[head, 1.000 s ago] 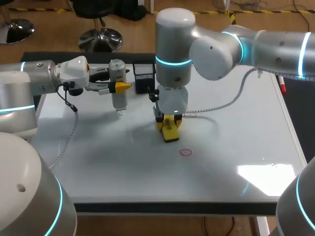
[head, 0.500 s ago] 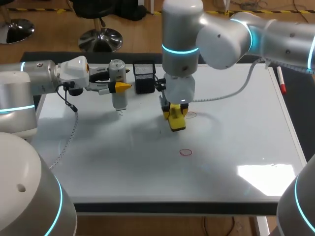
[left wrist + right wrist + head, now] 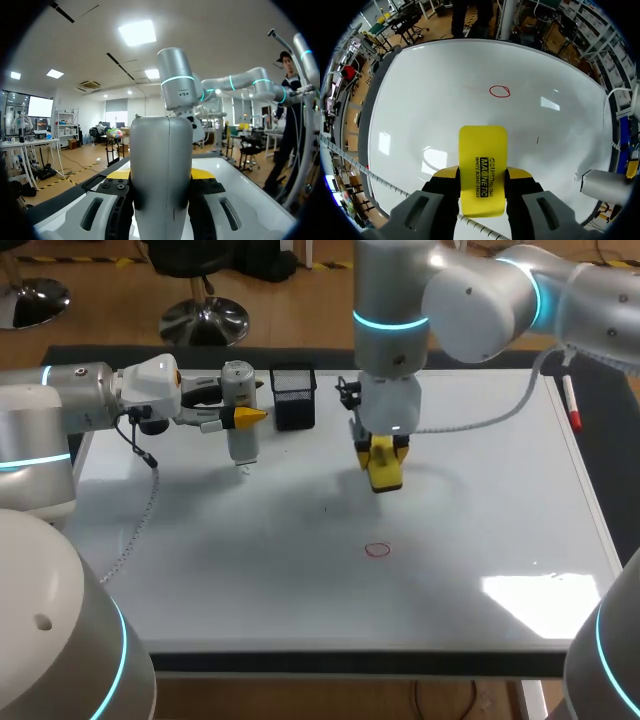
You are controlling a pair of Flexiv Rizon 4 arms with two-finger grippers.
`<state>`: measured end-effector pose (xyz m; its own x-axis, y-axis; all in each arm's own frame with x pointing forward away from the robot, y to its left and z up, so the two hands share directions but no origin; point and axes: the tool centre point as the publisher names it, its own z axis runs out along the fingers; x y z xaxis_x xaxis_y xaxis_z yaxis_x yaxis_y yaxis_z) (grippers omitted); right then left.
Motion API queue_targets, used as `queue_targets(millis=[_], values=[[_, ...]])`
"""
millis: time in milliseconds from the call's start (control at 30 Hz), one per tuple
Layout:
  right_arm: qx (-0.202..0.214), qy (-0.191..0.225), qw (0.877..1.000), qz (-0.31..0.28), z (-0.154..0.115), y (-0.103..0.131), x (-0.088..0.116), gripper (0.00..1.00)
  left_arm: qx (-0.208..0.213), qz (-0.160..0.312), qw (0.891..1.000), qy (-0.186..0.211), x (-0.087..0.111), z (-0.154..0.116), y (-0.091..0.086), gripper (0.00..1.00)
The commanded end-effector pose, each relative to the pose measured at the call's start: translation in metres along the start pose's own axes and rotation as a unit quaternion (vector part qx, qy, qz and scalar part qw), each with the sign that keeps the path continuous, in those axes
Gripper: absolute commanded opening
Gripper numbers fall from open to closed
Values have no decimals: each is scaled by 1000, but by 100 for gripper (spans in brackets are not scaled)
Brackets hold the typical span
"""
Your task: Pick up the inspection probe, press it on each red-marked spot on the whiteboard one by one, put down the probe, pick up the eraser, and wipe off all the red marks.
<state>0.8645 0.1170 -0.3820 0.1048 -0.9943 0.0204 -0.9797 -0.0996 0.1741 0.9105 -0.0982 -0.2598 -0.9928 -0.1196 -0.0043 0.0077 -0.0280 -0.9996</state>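
Observation:
On the whiteboard [image 3: 480,510] one red circle mark [image 3: 377,550] shows near the front middle; in the right wrist view the red mark [image 3: 499,91] lies ahead of the eraser. My right gripper [image 3: 384,455] is shut on the yellow eraser [image 3: 385,472], held upright with its lower end above the board behind the mark. The eraser [image 3: 482,170] sits between the right gripper's [image 3: 482,176] yellow tips. My left gripper [image 3: 232,418] is shut on the grey inspection probe [image 3: 239,425], held upright above the board's back left. The probe [image 3: 161,175] fills the left wrist view.
A black mesh holder [image 3: 293,395] stands at the back of the board between the two grippers. A red marker [image 3: 573,408] lies along the right edge. A grey cable [image 3: 480,435] trails from my right arm over the board.
My right arm has carried the eraser across the board toward the back right, away from the red circle. The left arm and probe have stayed still.

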Motion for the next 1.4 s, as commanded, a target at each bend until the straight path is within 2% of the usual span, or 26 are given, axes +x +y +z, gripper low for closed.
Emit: queue_targets(millis=[33,133,533,1067,1400], values=[[4,-5,1000,10,-7,7,21,0,1,0,1000,1,0,0,-1,0],[5,-4,1000,24,-8,6,36,0,1,0,1000,1,0,0,-1,0],[6,-4,998,70,-18,7,75,0,1,0,1000,1,0,0,-1,0],[26,-33,987,152,-31,4,119,0,1,0,1000,1,0,0,-1,0],[37,-45,981,183,-41,2,143,0,1,0,1000,1,0,0,-1,0]])
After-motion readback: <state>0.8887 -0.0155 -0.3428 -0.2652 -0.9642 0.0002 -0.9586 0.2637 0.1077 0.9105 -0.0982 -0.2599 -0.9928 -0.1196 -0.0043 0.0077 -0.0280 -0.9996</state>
